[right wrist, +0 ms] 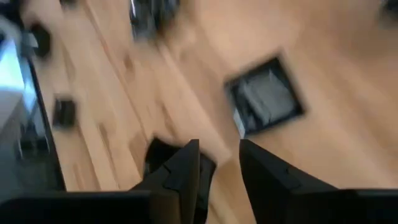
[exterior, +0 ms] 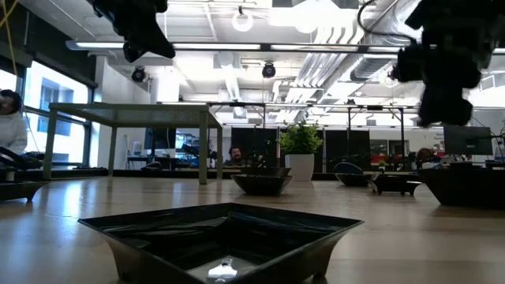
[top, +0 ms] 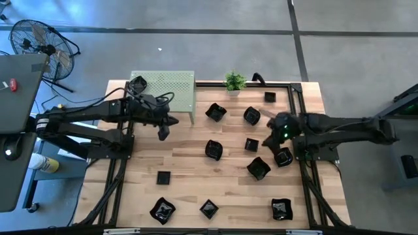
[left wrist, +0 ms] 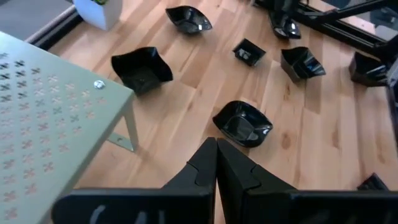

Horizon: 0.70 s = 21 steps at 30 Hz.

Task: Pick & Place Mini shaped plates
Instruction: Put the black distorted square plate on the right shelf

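Note:
Several glossy black mini shaped plates lie scattered, each resting base down on the wooden table [top: 196, 183]. One plate [top: 138, 83] sits on the green perforated stand [top: 171, 88]. My left gripper [top: 163, 128] hangs shut above the table beside the stand's near right leg. A rounded plate [left wrist: 242, 123] lies on the table beyond its fingertips [left wrist: 216, 149]. My right gripper [top: 270, 138] hovers open and empty above the table, just right of a small square plate [top: 252, 144], which also shows in the right wrist view [right wrist: 266, 102]. In the low view both grippers are high above the tabletop.
A small green potted plant [top: 235, 81] stands at the far edge. A black frame rail [top: 297, 98] runs along the table's right side and far edge. A plate [exterior: 225, 237] lies close in front of the low camera. People sit in the room behind.

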{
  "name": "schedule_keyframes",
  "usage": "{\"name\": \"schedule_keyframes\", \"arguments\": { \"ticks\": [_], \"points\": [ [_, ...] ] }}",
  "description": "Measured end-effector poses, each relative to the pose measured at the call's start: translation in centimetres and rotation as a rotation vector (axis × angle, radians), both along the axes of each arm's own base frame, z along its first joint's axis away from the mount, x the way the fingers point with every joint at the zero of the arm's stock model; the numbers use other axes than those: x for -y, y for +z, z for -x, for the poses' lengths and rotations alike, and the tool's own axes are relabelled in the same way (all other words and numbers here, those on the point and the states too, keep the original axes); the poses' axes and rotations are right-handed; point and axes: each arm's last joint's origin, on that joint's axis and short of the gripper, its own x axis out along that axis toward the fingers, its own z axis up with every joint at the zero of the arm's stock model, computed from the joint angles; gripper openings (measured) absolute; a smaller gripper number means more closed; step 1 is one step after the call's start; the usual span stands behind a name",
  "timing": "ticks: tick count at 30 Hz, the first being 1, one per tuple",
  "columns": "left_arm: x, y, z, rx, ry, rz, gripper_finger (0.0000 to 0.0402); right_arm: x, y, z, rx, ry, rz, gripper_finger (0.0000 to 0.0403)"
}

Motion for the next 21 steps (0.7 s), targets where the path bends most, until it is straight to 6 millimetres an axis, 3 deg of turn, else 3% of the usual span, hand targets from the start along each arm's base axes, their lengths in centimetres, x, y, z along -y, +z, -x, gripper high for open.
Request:
{"name": "schedule_keyframes", "arguments": {
  "ticks": [6,15,21],
  "points": [
    [0.3,-0.1,-0.5,0.062,0.001,0.008,0.0000,-1.9,-2.5,-1.0,-0.126,0.083,-0.041,0.0117],
    [2.2,-5.1,-1.5,0.114,-0.010,0.046,0.0000,-3.8,-3.7,-2.1,-0.181,0.139,-0.001,0.0089],
    [3.1,-5.6,-1.4,0.093,-0.017,0.023,0.0000,-4.4,-4.6,-2.7,-0.208,0.165,0.030,0.0073]
  ]
}}
